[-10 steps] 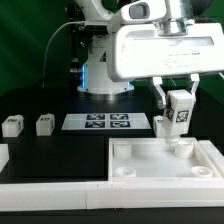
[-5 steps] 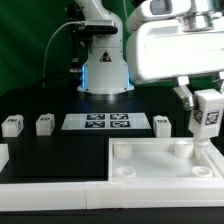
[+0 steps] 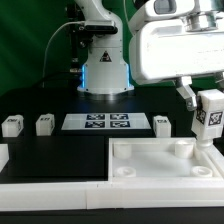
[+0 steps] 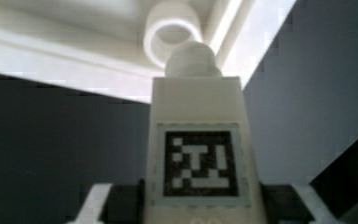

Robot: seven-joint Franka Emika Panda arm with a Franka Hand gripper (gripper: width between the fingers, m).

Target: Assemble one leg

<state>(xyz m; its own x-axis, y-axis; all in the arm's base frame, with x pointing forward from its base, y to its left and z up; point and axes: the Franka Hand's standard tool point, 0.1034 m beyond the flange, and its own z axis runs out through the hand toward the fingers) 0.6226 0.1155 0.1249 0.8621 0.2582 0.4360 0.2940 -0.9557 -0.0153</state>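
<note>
My gripper (image 3: 207, 112) is shut on a leg (image 3: 209, 113), a small white post with a black-and-white tag, held upright above the back right corner of the large white tabletop (image 3: 165, 163). In the wrist view the leg (image 4: 201, 140) fills the middle between my fingers (image 4: 108, 200), its rounded tip pointing at a round corner socket (image 4: 169, 38) of the tabletop. Three more legs lie on the black table: two (image 3: 12, 125) (image 3: 44, 124) at the exterior view's left and one (image 3: 163, 124) behind the tabletop.
The marker board (image 3: 97, 122) lies flat between the loose legs. The robot base (image 3: 105, 70) stands behind it. A white rail (image 3: 50, 187) runs along the front edge, with a white block at the far left.
A second ago the held leg was left of where it is now; it moved to the exterior view's right, over the tabletop's right corner, and has barely shifted in the last half second.
</note>
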